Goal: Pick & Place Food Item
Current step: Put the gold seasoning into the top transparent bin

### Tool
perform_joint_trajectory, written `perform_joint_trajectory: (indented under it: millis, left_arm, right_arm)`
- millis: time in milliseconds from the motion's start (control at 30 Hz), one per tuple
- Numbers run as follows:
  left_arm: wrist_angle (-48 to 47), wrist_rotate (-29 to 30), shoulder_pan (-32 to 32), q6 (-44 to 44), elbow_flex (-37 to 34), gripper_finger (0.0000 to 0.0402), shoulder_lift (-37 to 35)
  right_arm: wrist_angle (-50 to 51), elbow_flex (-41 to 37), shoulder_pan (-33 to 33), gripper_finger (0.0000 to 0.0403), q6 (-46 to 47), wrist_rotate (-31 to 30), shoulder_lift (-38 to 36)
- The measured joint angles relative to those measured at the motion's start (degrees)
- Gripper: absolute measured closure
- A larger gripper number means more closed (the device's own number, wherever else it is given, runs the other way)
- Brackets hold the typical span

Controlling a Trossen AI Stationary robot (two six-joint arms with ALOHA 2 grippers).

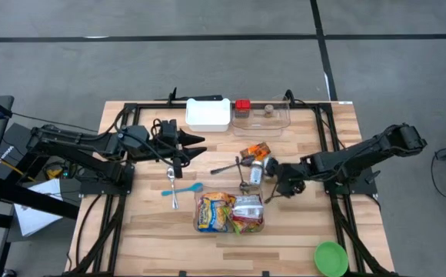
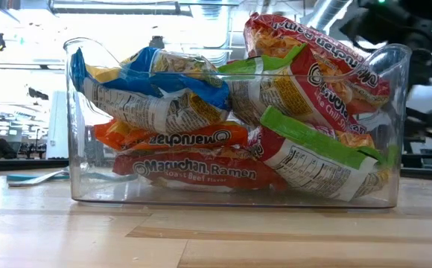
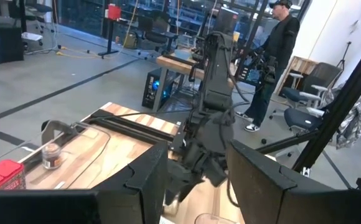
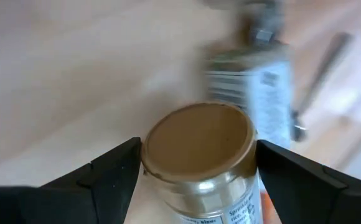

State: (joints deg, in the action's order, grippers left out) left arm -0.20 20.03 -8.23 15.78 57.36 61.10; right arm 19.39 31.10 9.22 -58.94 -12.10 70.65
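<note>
A glass jar with a brown lid (image 4: pixel 199 146) sits between the fingers of my right gripper (image 4: pixel 199 155), which is shut on it. The table behind it is blurred while the jar is sharp. In the high view my right gripper (image 1: pixel 273 178) is right of the table's middle, beside a labelled bottle (image 1: pixel 255 171) and an orange packet (image 1: pixel 255 150). My left gripper (image 1: pixel 194 141) is open and empty at the middle left, held above the table (image 3: pixel 196 186). A clear bin of ramen packets (image 1: pixel 231 213) stands near the front (image 2: pixel 231 112). My right gripper pinches the jar between its two fingers, one on each side at the lid's rim (image 4: pixel 148 158). The lid's top faces the wrist camera. Whether the jar's base is on the table is hidden by the jar itself.
A white box (image 1: pixel 208 114), a red item (image 1: pixel 242 105) and a clear tray (image 1: pixel 281 121) holding a small jar (image 1: pixel 270 110) stand at the far edge. A blue spoon (image 1: pixel 184 188), metal utensils (image 1: pixel 234 165) and a green bowl (image 1: pixel 331 258) lie about. A person (image 3: pixel 280 50) stands beyond the table.
</note>
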Motion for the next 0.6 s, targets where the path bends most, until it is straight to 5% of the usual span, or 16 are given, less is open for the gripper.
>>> perform_joint_trajectory:
  millis: [333,600]
  left_arm:
    - [0.30,-0.02,0.00,1.25,0.00,0.0243,0.01]
    - [0.27,0.63,0.00,1.24,0.00,0.0243,0.00]
  right_arm:
    - [-0.54,0.15,-3.96,0.0097,1.10,-0.76,-0.04]
    - [-0.77,6.16,-1.48,0.0102,15.68,-8.11,-0.43]
